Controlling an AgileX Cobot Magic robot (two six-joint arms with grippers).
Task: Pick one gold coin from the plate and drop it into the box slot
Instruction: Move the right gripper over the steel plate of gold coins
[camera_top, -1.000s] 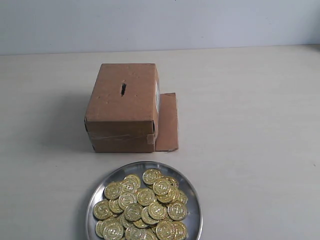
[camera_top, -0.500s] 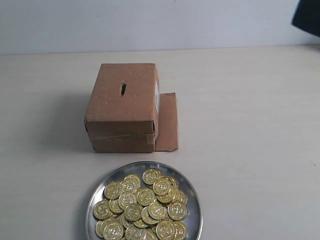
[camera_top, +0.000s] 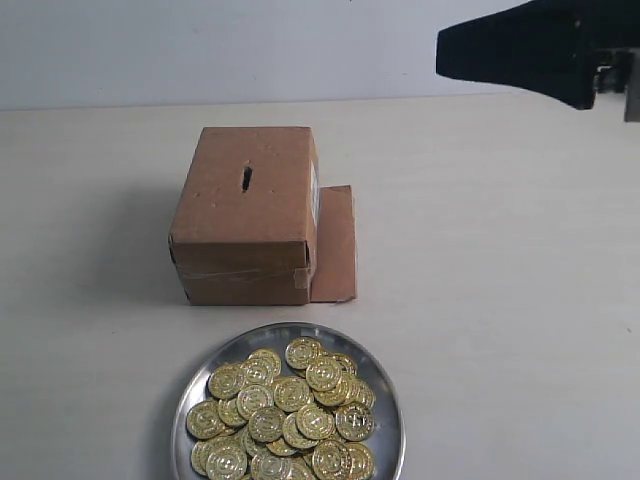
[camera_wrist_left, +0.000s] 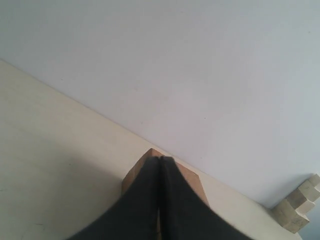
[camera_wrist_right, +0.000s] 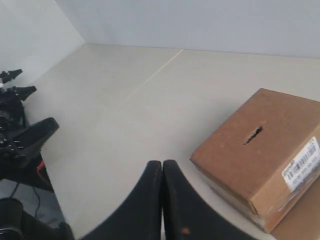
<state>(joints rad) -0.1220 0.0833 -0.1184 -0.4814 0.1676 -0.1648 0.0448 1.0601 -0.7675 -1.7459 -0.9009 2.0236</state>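
beige table (camera_top: 520, 300) bears plate (camera_top: 385, 385) heaped with gold coins (camera_top: 290, 415).

The box (camera_wrist_right: 260, 150) bears a barcode label (camera_wrist_right: 303, 162), unreadable.

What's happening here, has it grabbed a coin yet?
Not yet. The right gripper is shut and empty, raised over the table at the top right of the exterior view, well short of the plate. The gold coins lie piled in the plate, none lifted. The box stands behind the plate, with the slot in its top face. The left gripper is also shut, holds nothing, and is out of the exterior view.
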